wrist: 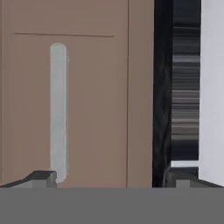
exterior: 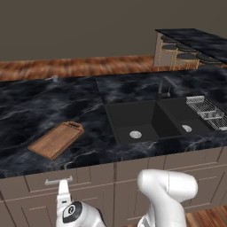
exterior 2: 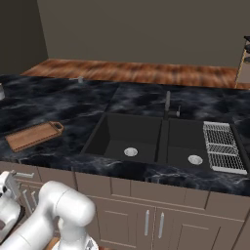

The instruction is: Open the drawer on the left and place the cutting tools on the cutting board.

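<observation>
The taupe drawer (exterior: pixel 42 178) sits shut under the counter's left part, its silver bar handle (exterior: pixel 58 181) horizontal. My gripper (exterior: pixel 63 189) is right at that handle, pointing up at the drawer front. In the hand view, which is rolled, the handle (wrist: pixel 58 109) runs upright, its lower end beside the left fingertip (wrist: pixel 43 177). The gripper (wrist: pixel 111 179) is open, its fingers wide apart and nothing between them. The wooden cutting board (exterior: pixel 56 139) lies on the black marble counter above the drawer, also in the right base view as the cutting board (exterior 2: pixel 34 135). The peeler and knife are hidden.
A black double sink (exterior: pixel 146 122) with a faucet (exterior: pixel 163 88) lies right of the board. A wire dish rack (exterior: pixel 207 111) sits at its right end. Cabinet doors with upright handles (exterior 2: pixel 146 222) stand below the sink. Stools (exterior: pixel 181 55) stand at the far right.
</observation>
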### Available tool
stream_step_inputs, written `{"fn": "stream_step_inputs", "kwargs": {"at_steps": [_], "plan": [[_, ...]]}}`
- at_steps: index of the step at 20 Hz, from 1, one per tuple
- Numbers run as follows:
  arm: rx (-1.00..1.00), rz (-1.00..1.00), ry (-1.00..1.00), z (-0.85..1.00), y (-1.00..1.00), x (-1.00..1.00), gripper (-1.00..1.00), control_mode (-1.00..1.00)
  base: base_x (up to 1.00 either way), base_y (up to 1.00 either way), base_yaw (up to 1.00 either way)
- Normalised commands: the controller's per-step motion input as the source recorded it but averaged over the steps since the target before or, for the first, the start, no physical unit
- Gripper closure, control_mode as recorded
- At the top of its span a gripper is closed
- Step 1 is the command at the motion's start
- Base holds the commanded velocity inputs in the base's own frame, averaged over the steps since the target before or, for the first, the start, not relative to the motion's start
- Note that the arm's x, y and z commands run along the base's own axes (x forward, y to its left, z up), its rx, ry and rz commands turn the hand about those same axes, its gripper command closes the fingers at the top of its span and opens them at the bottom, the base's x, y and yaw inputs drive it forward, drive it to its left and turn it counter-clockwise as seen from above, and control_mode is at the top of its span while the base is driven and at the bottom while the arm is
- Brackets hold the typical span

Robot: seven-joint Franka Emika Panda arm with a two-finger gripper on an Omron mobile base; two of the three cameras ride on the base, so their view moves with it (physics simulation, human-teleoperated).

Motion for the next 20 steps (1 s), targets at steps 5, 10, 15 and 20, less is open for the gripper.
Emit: {"fn": "stream_step_inputs", "kwargs": {"at_steps": [5,10,15,20], "plan": [[0.00,0.00,-0.05,-0.09,0.03,0.26,-1.00,-1.00,0.00,0.00,0.00],[0.00,0.00,-0.05,-0.18,0.00,0.21,-1.00,-1.00,0.00,0.00,0.00],[0.00,0.00,-0.04,-0.24,0.09,0.21,-1.00,-1.00,0.00,0.00,0.00],[0.00,0.00,-0.06,-0.22,0.14,0.18,-1.00,-1.00,0.00,0.00,0.00]]}}
